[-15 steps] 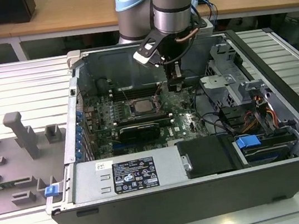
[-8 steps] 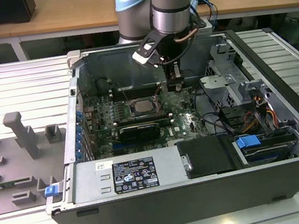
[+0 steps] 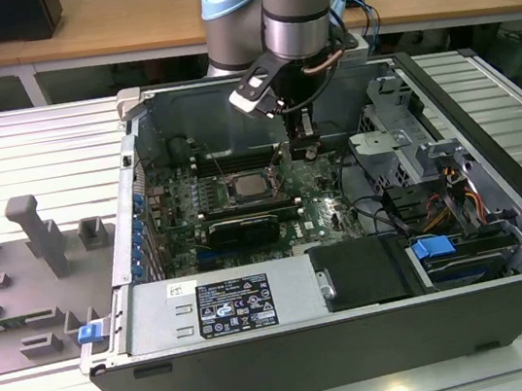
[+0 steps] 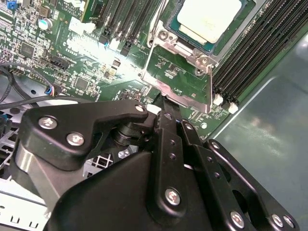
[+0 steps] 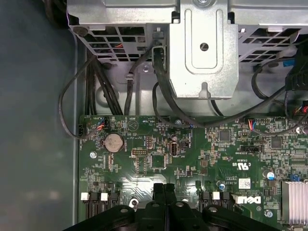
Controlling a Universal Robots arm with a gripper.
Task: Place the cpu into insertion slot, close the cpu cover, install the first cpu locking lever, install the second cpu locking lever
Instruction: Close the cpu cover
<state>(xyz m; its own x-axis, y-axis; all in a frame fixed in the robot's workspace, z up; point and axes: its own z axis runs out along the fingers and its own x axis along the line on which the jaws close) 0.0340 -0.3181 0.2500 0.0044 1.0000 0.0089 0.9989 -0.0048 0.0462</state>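
The cpu (image 4: 209, 18), pale silver on top, lies in the insertion slot (image 3: 250, 189) on the green board. The cpu cover (image 4: 179, 94), a thin silver frame, is swung open away from the slot, and the board shows through its window. My gripper (image 4: 161, 100) is shut, with its black fingertips (image 5: 164, 188) pressed together and right at the cover's free edge. I cannot tell if they pinch it. In the exterior view the gripper (image 3: 305, 149) hangs just to the right of the slot. A thin locking lever (image 3: 273, 160) stands up beside the slot.
Long black memory slots (image 4: 255, 53) run beside the socket. A silver drive cage (image 5: 202, 48) with black cables (image 5: 163, 96) stands close to the gripper. The open case has a power supply (image 3: 228, 304) at the front and grey fixtures (image 3: 41, 233) outside it.
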